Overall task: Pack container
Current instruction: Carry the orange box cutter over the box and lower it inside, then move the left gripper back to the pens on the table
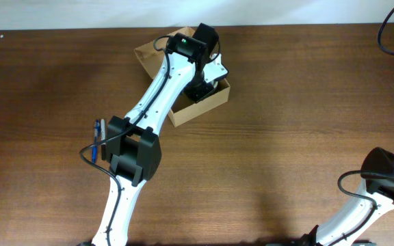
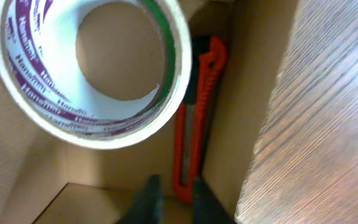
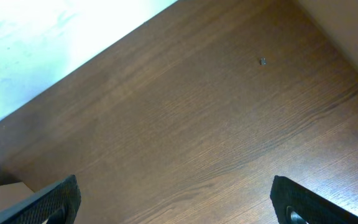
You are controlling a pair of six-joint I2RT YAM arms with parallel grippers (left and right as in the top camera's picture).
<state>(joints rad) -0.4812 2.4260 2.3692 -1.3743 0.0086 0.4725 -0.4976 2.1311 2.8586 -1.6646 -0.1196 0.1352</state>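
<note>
The container (image 1: 198, 111) is a plain brown cardboard box at the far side of the dark, streaky wooden table (image 1: 286, 123); my left arm (image 1: 157, 92) hides most of it from above; inside lie a round white tape roll (image 2: 39, 74) with purple letters and a long orange cutter (image 2: 182, 137) by the wall; the left gripper (image 2: 176, 200) has its fingers close beside the cutter's end, and I cannot tell if they pinch it; the right gripper (image 3: 179, 202) is spread wide.

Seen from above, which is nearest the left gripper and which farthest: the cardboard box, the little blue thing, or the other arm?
1. The box: the left gripper reaches into it.
2. The blue thing: lower left of the box.
3. The right arm: far off, lower right edge.
</note>
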